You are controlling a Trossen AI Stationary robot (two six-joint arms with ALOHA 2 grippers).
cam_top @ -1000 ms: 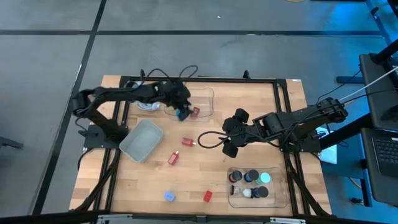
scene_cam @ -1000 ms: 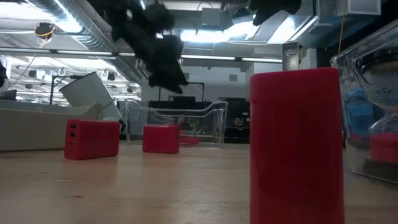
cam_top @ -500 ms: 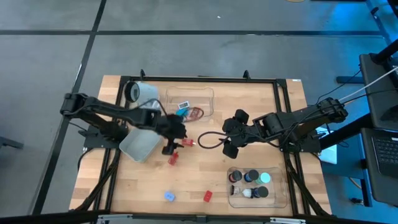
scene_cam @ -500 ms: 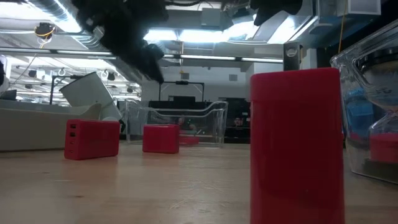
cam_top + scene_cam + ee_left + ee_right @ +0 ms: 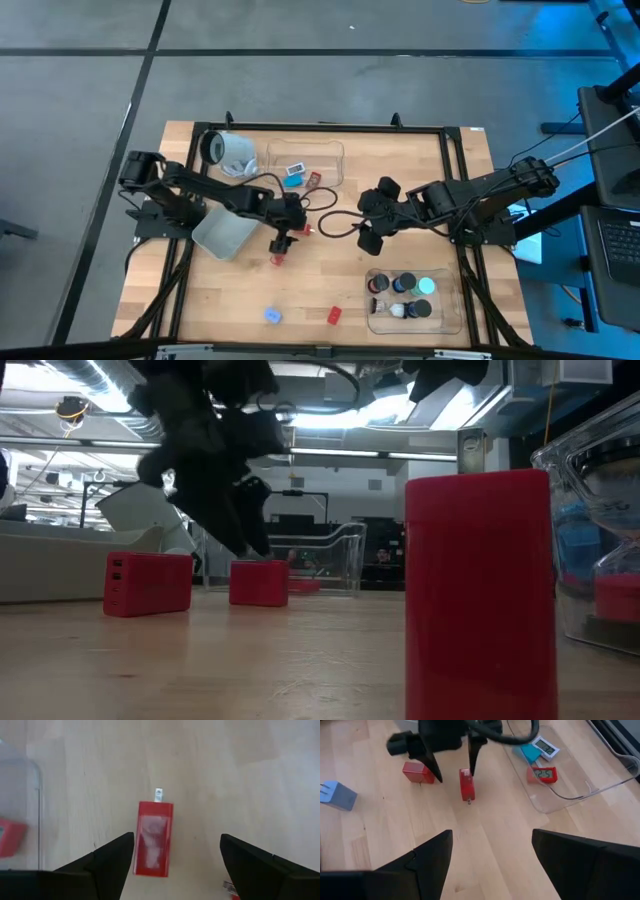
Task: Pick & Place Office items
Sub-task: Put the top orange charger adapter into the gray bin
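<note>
Several items were already sorted when we logged this moment: the clear tray (image 5: 455,312) at the worktop's front right corner held a cluster of round pucks (image 5: 408,292), and the clear tray (image 5: 335,152) along the back edge held a white piece (image 5: 296,167), a blue piece (image 5: 293,181) and a small red piece (image 5: 314,180). We judged the task roughly half done.

Loose on the worktop we counted four items: a red block (image 5: 279,253) near the middle, a second red one (image 5: 303,228) just beside it toward the right arm, a red block (image 5: 333,315) by the front edge, and a small blue piece (image 5: 272,316) also by the front edge. A grey tray (image 5: 226,225) sat toward the left edge, and a white-grey cylinder (image 5: 228,152) lay at the back left corner.

We found the left gripper (image 5: 283,240) directly above the second red block, the one toward the right arm. In the left wrist view its jaws were spread wide, wider than the block (image 5: 153,839), which lay between the two fingers (image 5: 112,857) with no contact on either side. It held nothing. The right wrist view confirmed this: fingers straddling the upright block (image 5: 466,784).

The right gripper (image 5: 368,222) waited over the middle of the worktop, toward the right edge. Its jaws also stood wide apart and empty.

We judged the next step to be lowering and closing on the block.
</note>
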